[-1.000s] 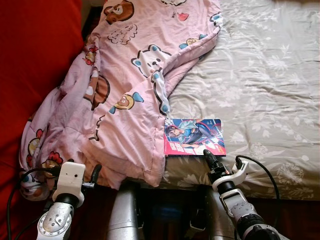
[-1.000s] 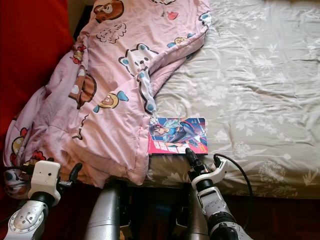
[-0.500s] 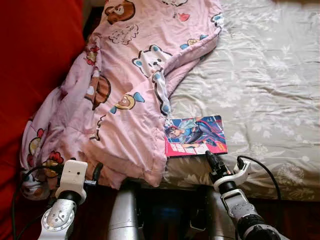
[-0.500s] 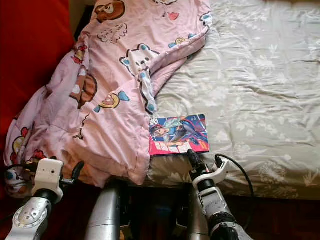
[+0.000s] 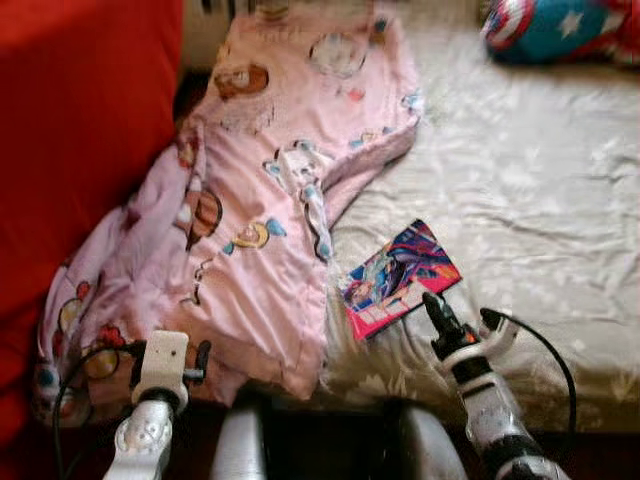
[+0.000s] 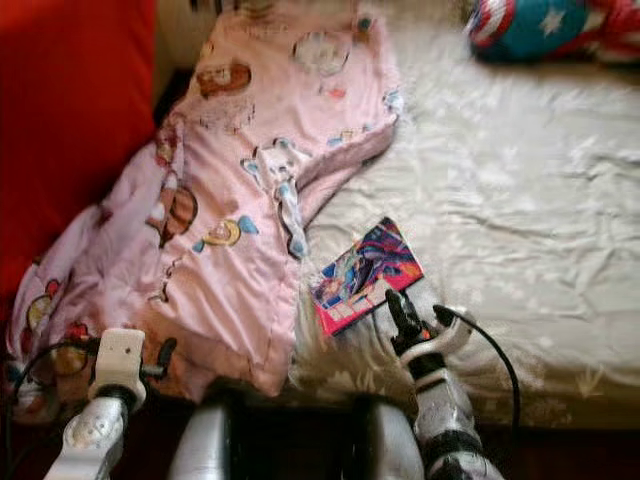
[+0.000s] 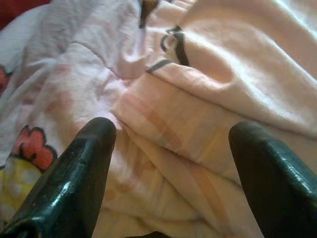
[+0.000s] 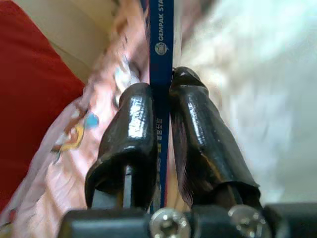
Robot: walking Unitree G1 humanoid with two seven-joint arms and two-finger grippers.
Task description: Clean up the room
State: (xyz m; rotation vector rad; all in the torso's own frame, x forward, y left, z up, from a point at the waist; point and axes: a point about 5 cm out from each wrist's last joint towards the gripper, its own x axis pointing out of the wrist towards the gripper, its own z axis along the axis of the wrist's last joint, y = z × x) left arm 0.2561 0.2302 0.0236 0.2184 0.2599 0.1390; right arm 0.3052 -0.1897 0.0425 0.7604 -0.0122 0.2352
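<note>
Right wrist view has the right gripper (image 8: 163,144) with its two black fingers (image 8: 130,134) pressed together on the blue spine of the comic book (image 8: 161,34), which in the left eye view is held tilted above the grey floral bed sheet (image 5: 540,180) just beside the pink cartoon blanket (image 5: 270,200), at about 5 o'clock from the blanket's middle. The left gripper (image 7: 171,163) hangs at 7 o'clock with its jaws spread wide apart over the blanket's folds. A red, white and blue cushion (image 5: 560,30) sits at 1 o'clock, and a red sofa (image 5: 70,130) at 10 o'clock.
</note>
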